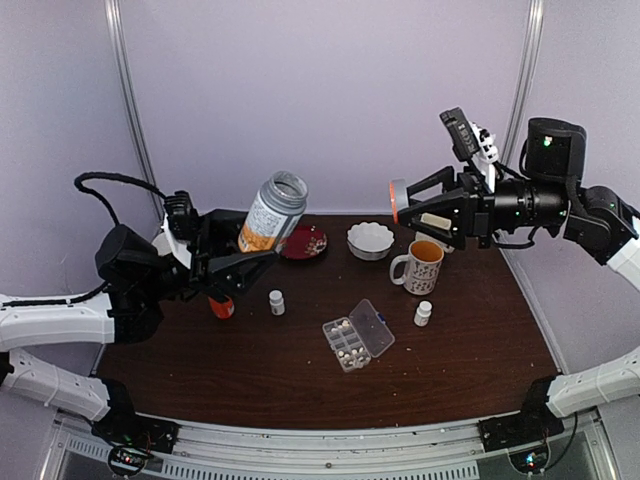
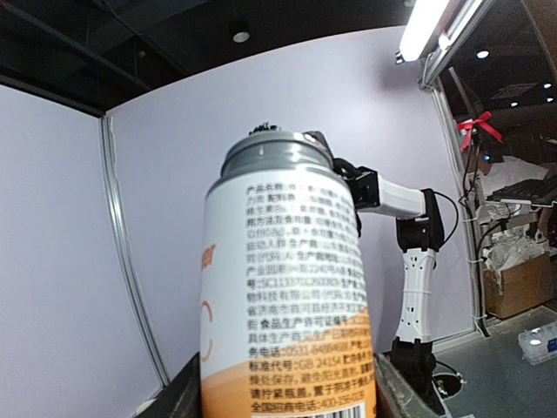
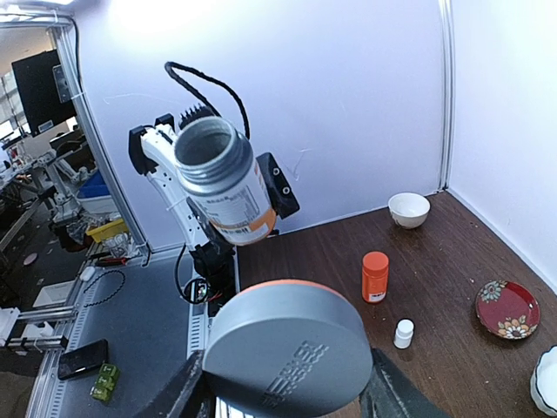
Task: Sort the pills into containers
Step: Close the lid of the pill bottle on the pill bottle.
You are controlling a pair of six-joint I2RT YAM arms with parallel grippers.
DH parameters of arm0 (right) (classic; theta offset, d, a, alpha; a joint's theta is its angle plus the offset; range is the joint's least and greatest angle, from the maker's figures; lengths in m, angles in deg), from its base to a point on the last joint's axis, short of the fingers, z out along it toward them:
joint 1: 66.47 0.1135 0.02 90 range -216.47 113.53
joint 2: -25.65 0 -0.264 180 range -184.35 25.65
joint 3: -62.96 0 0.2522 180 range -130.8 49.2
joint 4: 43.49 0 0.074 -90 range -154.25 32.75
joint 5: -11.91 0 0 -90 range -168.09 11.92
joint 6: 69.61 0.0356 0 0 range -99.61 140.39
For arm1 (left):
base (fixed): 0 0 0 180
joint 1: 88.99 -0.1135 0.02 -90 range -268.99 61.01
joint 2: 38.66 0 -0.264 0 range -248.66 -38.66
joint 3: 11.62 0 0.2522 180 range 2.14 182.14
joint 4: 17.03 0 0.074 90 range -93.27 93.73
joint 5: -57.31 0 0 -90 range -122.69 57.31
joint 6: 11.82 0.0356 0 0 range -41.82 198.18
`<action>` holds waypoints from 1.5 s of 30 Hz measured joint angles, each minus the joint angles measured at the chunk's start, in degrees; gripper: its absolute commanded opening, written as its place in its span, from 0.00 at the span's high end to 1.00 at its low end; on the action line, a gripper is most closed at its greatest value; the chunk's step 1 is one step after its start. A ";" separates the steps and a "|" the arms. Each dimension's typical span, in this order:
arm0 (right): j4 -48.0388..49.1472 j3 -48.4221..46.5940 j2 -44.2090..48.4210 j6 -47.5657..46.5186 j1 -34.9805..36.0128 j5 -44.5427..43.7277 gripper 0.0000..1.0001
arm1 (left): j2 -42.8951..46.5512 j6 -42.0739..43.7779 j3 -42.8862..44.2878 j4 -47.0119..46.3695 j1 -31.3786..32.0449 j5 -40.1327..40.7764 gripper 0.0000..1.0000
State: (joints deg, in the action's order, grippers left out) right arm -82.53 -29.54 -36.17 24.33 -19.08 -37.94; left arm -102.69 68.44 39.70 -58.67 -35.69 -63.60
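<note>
While my left gripper (image 1: 243,258) clamps the uncapped bottle (image 1: 272,212) and my right gripper (image 1: 413,203) its lid (image 1: 398,200), some pills (image 1: 346,339) lie in the organizer (image 1: 372,331) on the tabletop (image 1: 470,345), so sorting looks partly done.

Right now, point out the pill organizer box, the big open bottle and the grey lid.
organizer box (image 1: 374,327): top external view, on its open clear lid.
open bottle (image 1: 268,215): top external view, on its printed label.
grey lid (image 3: 287,348): right wrist view, on its flat top.
</note>
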 measured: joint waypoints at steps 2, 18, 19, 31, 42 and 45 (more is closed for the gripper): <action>-1.27 -0.92 -0.66 -0.85 0.79 0.22 1.00 | -0.20 -0.02 1.38 -0.13 0.00 -1.57 1.00; -14.99 -8.81 -9.81 -10.47 7.87 -3.15 1.00 | -6.62 2.03 10.16 27.85 -0.11 -7.13 1.00; -15.87 -9.44 -10.36 -10.99 7.93 -3.56 1.00 | -6.64 2.16 10.23 28.68 -0.11 -7.48 1.00; -24.13 -16.02 -16.33 -16.81 9.94 -8.72 1.00 | -7.67 3.39 11.98 39.50 -0.50 -11.21 1.00; -29.07 -16.70 -17.70 -21.57 10.12 -11.82 1.00 | -6.97 3.21 12.00 40.28 -0.42 -12.94 1.00; -28.83 -16.70 -17.79 -22.01 10.14 -11.98 1.00 | -6.88 3.02 12.00 40.28 -0.44 -13.11 1.00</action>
State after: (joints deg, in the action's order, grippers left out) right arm -111.36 -46.24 -53.97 2.32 -8.94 -49.92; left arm -109.58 71.45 51.70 -18.39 -36.13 -76.72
